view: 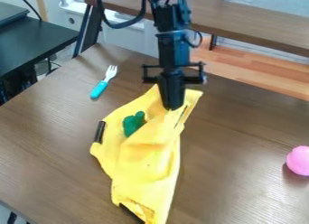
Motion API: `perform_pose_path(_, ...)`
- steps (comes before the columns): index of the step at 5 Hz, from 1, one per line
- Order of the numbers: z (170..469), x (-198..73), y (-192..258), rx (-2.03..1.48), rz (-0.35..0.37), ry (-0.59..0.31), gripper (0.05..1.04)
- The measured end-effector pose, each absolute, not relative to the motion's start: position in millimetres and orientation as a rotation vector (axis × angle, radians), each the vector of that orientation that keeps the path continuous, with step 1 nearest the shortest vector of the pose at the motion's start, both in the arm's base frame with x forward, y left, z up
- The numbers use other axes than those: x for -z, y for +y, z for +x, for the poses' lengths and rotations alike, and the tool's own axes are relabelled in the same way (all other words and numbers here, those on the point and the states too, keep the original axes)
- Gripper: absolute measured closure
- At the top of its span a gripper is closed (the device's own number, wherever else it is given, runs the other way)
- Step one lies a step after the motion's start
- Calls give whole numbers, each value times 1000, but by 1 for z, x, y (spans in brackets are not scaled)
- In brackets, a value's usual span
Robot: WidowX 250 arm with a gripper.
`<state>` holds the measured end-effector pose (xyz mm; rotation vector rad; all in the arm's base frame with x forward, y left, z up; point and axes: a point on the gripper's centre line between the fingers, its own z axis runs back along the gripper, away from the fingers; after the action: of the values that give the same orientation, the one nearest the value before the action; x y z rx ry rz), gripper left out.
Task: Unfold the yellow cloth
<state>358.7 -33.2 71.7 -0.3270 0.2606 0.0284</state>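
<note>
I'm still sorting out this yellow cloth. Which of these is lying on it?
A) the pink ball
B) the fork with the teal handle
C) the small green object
C: the small green object sits on the yellow cloth, while the fork and the pink ball lie on the table, apart from the cloth.

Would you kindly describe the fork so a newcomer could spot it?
On the brown table, find the yellow cloth. The fork lies apart, toward the view's upper left. Unlike the cloth, it is slim, with a turquoise handle and pale tines.
</note>
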Motion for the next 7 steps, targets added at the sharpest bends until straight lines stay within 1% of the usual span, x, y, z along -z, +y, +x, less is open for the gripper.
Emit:
perform_pose_path(1, 370, -73, -45, -80, -411, 293, 1034)
perform_pose_path(2, 382, -72, -59, -148, -503, 345, 1034)
perform_pose_path(3, 392, -66, -72, -225, -578, 397, 1034)
perform_pose_path(4, 398, -56, -87, -278, -632, 442, 1034)
perform_pose_path(6, 404, -41, -109, -428, -763, 570, 1034)
perform_pose_path(7, 412, -49, -114, -458, -822, 558, 1034)
